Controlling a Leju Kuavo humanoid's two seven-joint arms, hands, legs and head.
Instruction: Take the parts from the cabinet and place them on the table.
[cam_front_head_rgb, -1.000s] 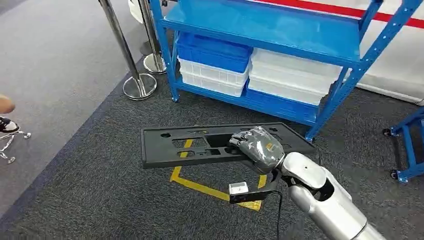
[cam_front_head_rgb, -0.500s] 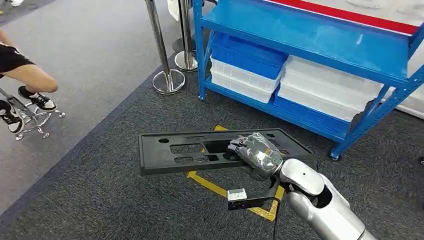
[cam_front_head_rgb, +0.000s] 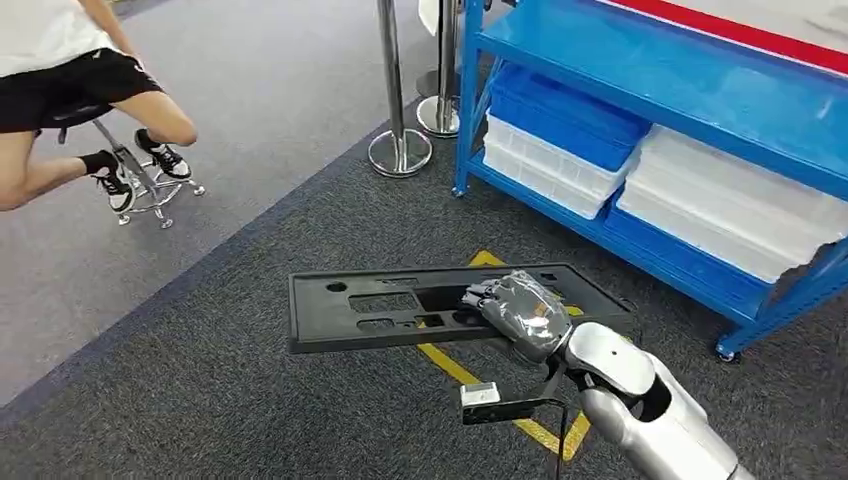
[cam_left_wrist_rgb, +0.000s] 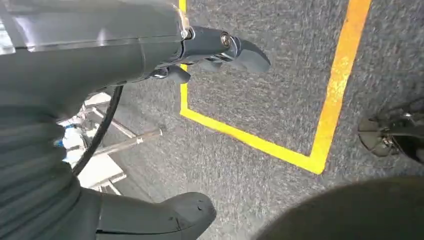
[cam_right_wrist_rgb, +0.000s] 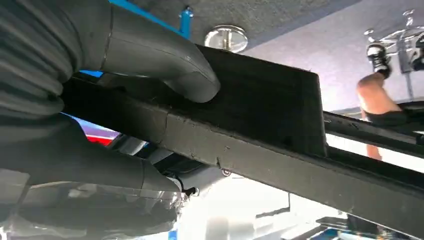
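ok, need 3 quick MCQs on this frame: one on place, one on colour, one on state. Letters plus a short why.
1. Where do the white bins sit?
A. on the blue rack's lowest shelf
B. on the carpet
C. on a stool

2. What colour is the floor tape?
A. red
B. yellow
C. white

3. What is the right hand doing?
A. hanging free
B. gripping the black panel
C. resting on a bin

Answers:
1 A, the bins are stacked inside the blue rack at its bottom level.
2 B, yellow lines cross the grey carpet.
3 B, its fingers clasp the black panel, held off the floor.
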